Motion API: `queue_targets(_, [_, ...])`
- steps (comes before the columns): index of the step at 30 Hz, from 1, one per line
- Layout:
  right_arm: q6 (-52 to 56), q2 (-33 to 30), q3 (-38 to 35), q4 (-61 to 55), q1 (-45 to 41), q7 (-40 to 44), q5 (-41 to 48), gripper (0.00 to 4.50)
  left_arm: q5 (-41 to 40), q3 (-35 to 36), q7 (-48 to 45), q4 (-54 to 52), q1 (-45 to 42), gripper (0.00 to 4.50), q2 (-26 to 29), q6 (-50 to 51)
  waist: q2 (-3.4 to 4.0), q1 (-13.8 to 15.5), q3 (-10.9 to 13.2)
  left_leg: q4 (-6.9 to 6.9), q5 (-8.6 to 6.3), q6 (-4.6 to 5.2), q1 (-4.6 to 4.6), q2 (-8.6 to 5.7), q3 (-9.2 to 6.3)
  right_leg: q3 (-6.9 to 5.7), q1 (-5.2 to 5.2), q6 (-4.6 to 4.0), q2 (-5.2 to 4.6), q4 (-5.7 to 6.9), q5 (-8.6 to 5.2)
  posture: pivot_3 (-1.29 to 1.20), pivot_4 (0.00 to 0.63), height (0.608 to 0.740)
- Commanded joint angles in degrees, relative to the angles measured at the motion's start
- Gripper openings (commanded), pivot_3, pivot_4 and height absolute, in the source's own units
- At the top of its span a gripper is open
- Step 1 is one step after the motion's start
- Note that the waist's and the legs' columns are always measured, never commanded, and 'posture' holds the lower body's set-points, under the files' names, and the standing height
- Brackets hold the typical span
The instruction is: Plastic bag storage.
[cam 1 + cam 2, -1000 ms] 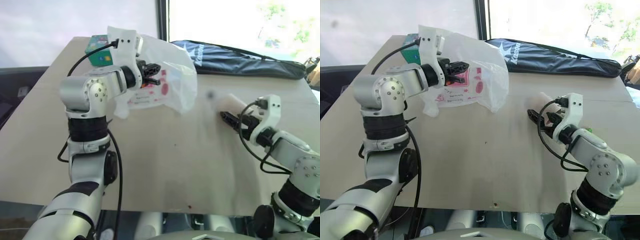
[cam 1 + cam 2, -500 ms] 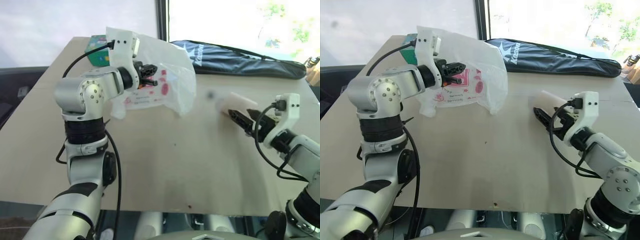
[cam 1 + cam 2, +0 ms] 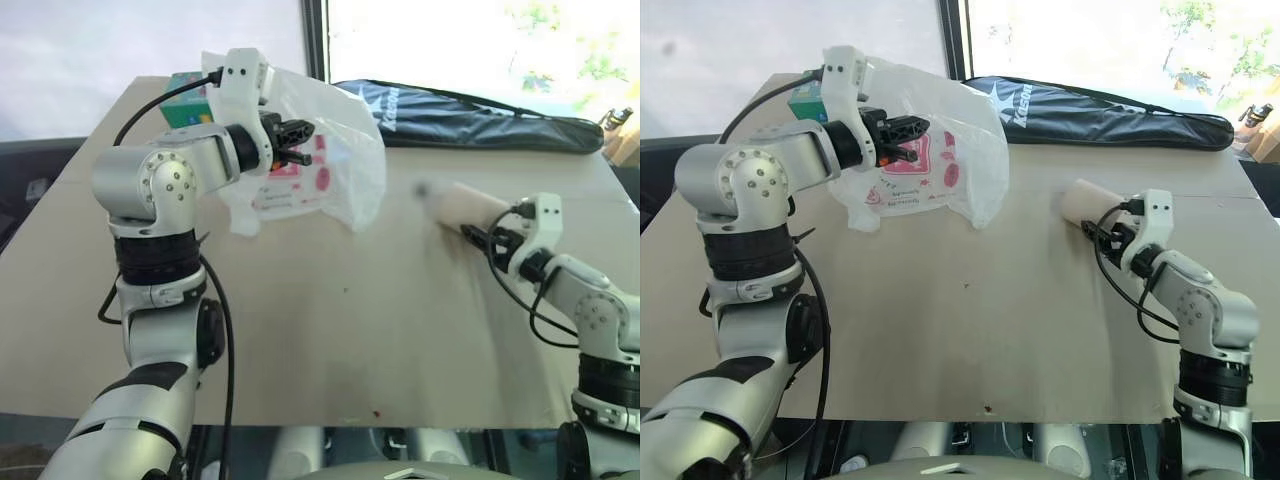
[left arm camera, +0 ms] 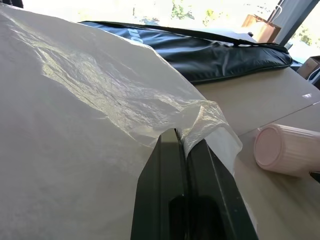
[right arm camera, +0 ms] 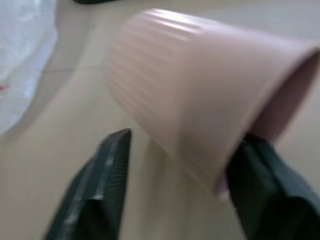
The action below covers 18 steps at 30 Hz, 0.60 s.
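1. One plastic bag [image 3: 930, 160], thin and white with pink printing, hangs above the far left part of the table [image 3: 970, 330], its lower edge against the tabletop.
2. The left gripper [image 3: 908, 127] is clenched on a crinkled fold of the bag; in the left wrist view its two black fingers [image 4: 170, 175] press together with the film between them.
3. A green box [image 3: 805, 100] sits just behind the bag at the table's far left corner.
4. A long black zippered cover [image 3: 1110, 108] lies along the far edge.
5. A pale pink ribbed cup [image 3: 1085, 200] lies on its side at the right.
6. The right gripper [image 3: 1108, 232] sits at the cup's mouth, fingers [image 5: 107, 165] apart either side of the rim; whether they grip it, I cannot tell.
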Motion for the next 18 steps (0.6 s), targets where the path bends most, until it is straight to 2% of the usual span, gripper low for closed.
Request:
queue_targets(1, [-5.6,-0.6,1.4,0.7,-0.7,3.9,-0.9,0.64,-0.7,0.4,-0.3,-1.5,-2.0,0.00,0.7,-0.7,0.00,0.1,0.0,0.00,0.00,0.00,0.00,0.00,0.00,-0.01,0.00,0.00,-0.04,-0.01,0.00,0.00,0.150,0.740])
queue_targets(2, [-6.2,-0.5,1.6,-0.2,-0.5,4.7,-0.4,0.18,-0.8,0.9,-0.1,-1.2,-2.4,0.00,0.5,-0.4,0.00,0.1,0.0,0.00,0.00,0.00,-0.01,0.00,0.00,-0.01,0.00,0.00,-0.06,-0.02,0.00,0.00,0.150,0.740])
queue_targets(3, [-6.3,-0.5,1.7,-1.5,-0.2,5.4,0.3,0.08,-1.0,1.3,0.1,-0.7,-2.8,0.00,0.4,0.0,0.00,0.1,0.0,0.00,0.00,0.00,-0.02,0.00,0.00,-0.02,0.00,0.00,-0.08,-0.02,0.00,0.00,0.150,0.740])
queue_targets(5, [-4.1,-0.7,1.6,-6.7,0.9,6.4,3.4,0.08,-1.2,1.5,0.1,0.4,-4.0,0.00,0.5,0.7,0.01,0.1,0.0,0.00,0.00,0.00,-0.02,0.00,-0.01,-0.04,0.00,0.00,-0.10,-0.01,0.00,0.00,0.150,0.740])
queue_targets(8, [3.6,-1.1,0.6,-20.6,3.8,6.6,15.7,0.08,-1.4,1.0,-0.2,2.6,-6.3,0.00,0.9,2.6,0.05,0.1,0.0,-0.02,0.00,0.00,-0.04,0.02,-0.06,-0.08,0.00,0.00,-0.10,-0.01,0.00,0.00,0.150,0.740])
queue_targets(12, [9.6,-0.9,2.3,-32.6,4.8,0.9,30.3,0.08,-1.1,0.4,-0.8,5.8,-8.7,0.00,0.9,0.9,0.06,0.0,0.1,-0.04,0.00,-0.01,0.00,0.03,-0.06,-0.08,0.00,0.00,-0.12,0.00,0.00,0.00,0.150,0.740])
queue_targets(14, [11.2,0.6,5.7,-33.7,2.2,-3.7,33.8,0.08,-1.0,-0.2,-1.3,7.9,-10.2,0.00,0.3,-0.1,0.05,0.0,0.1,-0.01,0.00,-0.01,0.03,0.03,-0.07,-0.10,0.02,0.00,-0.12,0.02,0.00,0.00,0.150,0.740])
queue_targets(16, [12.3,3.7,10.0,-30.7,-2.8,-7.9,33.7,0.08,-1.2,-0.6,-1.8,9.8,-11.8,0.00,-0.6,-0.9,0.05,-0.2,0.1,0.03,0.00,-0.01,0.05,0.03,-0.05,-0.09,0.02,0.00,-0.12,0.06,0.00,0.00,0.150,0.740])
queue_targets(18, [12.3,6.2,16.4,-23.1,-9.6,-8.2,27.5,0.08,-1.8,-0.9,-2.5,10.8,-13.3,0.00,-1.6,-0.8,0.05,-0.2,0.1,0.07,0.01,-0.01,0.06,0.01,-0.02,-0.07,0.02,0.00,-0.12,0.10,0.00,0.00,0.150,0.740])
